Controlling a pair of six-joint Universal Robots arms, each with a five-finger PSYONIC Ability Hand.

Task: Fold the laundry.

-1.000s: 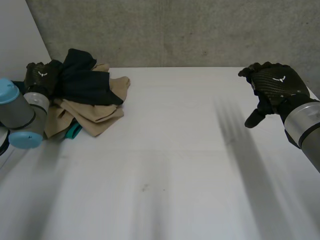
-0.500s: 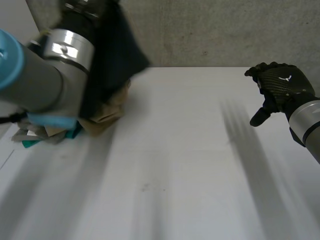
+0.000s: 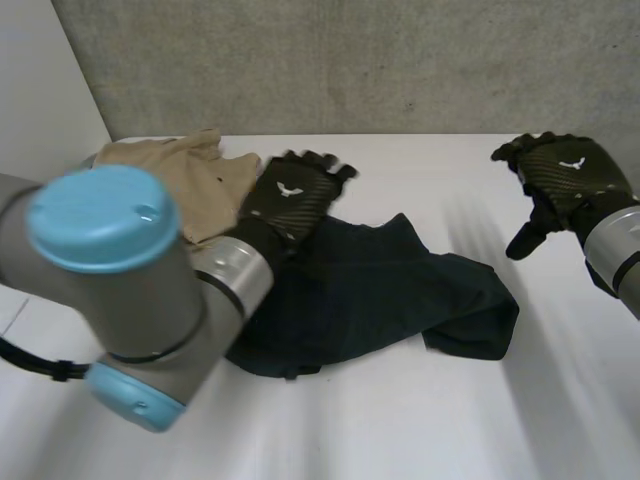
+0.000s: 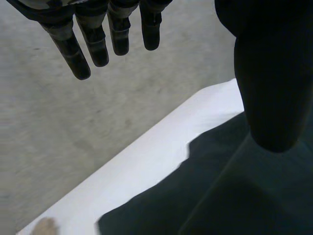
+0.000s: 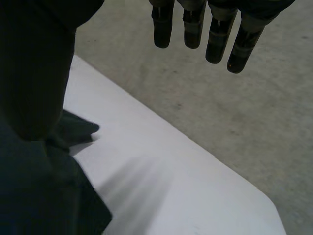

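Tan garments [image 3: 170, 165] lay heaped, unfolded, at the far left of the desk [image 3: 400, 430]. The left robot hand [image 3: 295, 195], fingers straight and empty, hung at the edge of the dark garment [image 3: 400, 290], which lay rumpled mid-desk with seemingly no fold made yet. The right robot hand [image 3: 565, 185] hovered clear of it, fingers loose, holding nothing.

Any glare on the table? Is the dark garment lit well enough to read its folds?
Head view: no glare on the table; the dark garment shows faint folds, one end partly behind the left arm. Left wrist view: it reads almost flat black, and the thumb of the left hand covers part.
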